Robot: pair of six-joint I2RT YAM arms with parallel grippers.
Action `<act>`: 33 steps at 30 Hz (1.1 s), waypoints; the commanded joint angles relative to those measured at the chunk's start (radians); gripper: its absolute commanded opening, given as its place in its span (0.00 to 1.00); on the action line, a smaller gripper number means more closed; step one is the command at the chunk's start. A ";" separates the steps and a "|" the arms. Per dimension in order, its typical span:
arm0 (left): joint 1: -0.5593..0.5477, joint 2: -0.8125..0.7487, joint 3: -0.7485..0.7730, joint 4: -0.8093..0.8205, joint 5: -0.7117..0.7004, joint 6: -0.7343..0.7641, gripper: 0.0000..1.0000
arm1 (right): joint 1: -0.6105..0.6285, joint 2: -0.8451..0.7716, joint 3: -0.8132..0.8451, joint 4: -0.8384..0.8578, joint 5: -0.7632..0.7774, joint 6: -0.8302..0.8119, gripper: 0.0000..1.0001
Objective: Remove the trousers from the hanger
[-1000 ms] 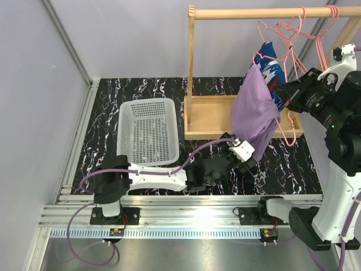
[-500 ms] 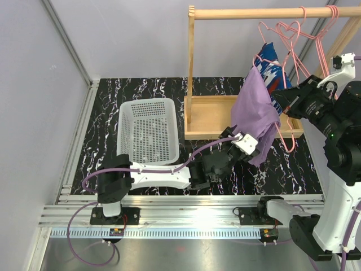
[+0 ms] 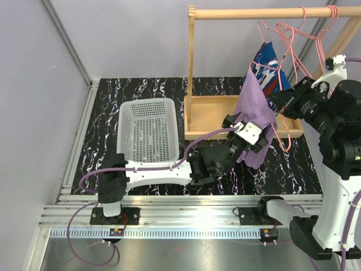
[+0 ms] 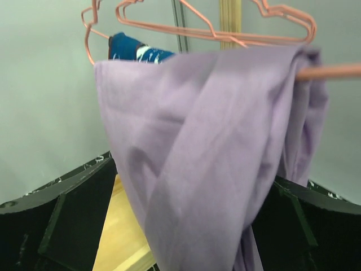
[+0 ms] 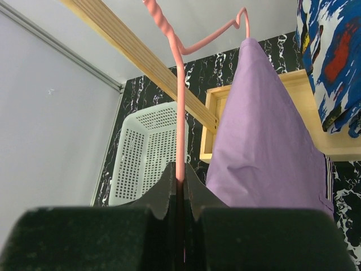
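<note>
The lilac trousers (image 3: 255, 116) hang folded over the bar of a pink wire hanger (image 5: 179, 107) under the wooden rail (image 3: 254, 12). The blue patterned trousers (image 3: 266, 61) hang just behind them. The lilac cloth is plain and matte, and falls in soft creases. Expect it to be light and limp, and likely to slide along the wire. Take hold low on the hanging fold, gathering both layers. The left gripper (image 3: 252, 134) has its fingers (image 4: 56, 226) spread, one on each side of the lilac cloth. The right gripper (image 5: 179, 183) pinches the hanger wire.
</note>
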 commanded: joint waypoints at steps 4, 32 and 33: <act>0.002 -0.021 0.022 0.064 0.010 -0.016 0.98 | 0.006 -0.029 -0.013 0.129 -0.008 -0.022 0.00; 0.010 -0.099 0.120 0.013 -0.081 -0.038 0.00 | 0.006 -0.143 -0.277 0.212 -0.044 -0.053 0.00; 0.011 -0.125 0.116 0.018 -0.115 -0.035 0.00 | 0.004 -0.152 -0.324 0.230 -0.040 -0.052 0.00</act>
